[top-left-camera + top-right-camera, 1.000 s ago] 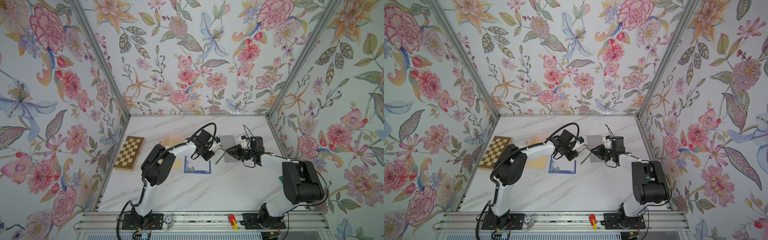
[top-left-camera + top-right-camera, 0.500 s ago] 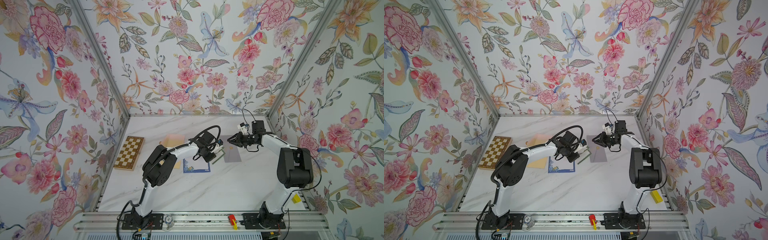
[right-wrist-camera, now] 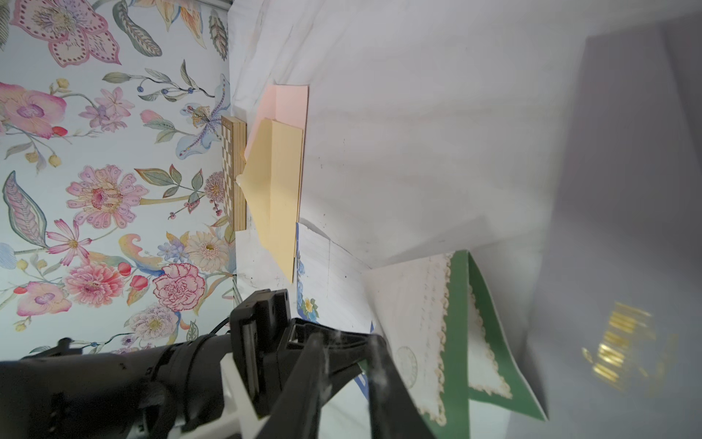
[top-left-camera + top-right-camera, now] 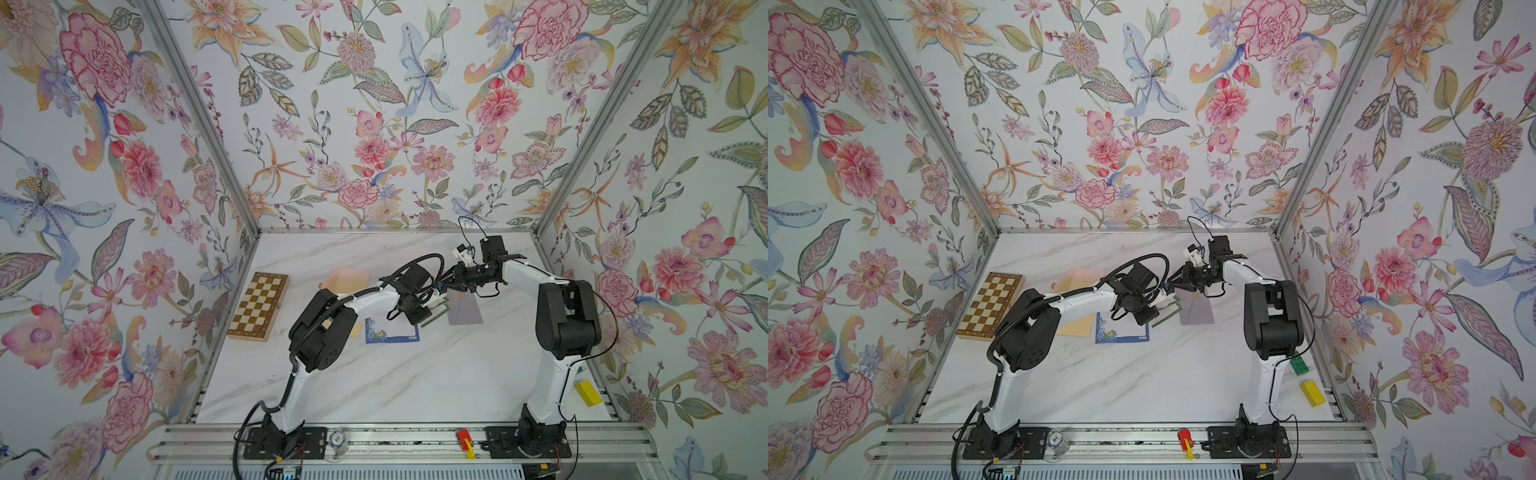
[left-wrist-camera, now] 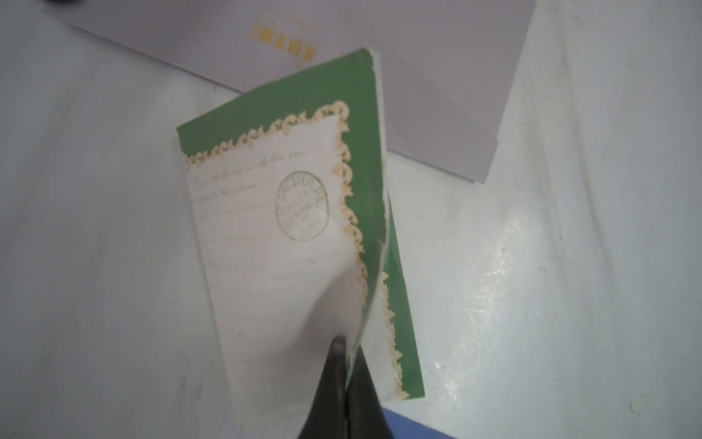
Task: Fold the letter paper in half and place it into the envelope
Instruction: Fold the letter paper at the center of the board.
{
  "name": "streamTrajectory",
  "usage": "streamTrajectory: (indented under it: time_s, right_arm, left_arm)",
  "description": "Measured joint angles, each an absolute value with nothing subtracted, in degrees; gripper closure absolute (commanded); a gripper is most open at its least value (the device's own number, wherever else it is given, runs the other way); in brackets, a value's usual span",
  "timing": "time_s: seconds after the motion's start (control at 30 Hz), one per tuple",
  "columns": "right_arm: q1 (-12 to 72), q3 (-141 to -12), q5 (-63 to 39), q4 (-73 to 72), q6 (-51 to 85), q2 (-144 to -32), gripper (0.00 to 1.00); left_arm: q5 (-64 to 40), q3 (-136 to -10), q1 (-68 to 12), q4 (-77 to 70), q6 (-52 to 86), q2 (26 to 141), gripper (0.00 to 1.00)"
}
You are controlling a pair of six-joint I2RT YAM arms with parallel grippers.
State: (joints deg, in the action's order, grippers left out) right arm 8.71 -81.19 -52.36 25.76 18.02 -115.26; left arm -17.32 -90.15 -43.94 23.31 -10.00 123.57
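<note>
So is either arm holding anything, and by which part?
The left gripper pinches the green-bordered letter paper at one bordered edge; the right gripper appears to hold nothing.

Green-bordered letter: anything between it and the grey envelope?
Nothing visible. The folded letter, pinched in the left gripper, has its far corner over the near edge of the envelope in the left wrist view. Whether its mouth is open doesn't show.

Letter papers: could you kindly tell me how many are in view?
2: the green-bordered letter paper, folded and pinched in the left hand; the blue-bordered letter paper, lying flat just beside it. Others may be hidden.
</note>
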Motion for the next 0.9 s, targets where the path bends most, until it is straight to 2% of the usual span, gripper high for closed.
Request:
streamTrajectory:
  time_s: [0.9]
  right_arm:
    - [12.58, -72.69, -42.44, 29.21, 12.03, -117.51, 0.8]
  left_arm:
    - [-17.3, -85.01, -46.81, 21.65, -16.73, 122.04, 1.0]
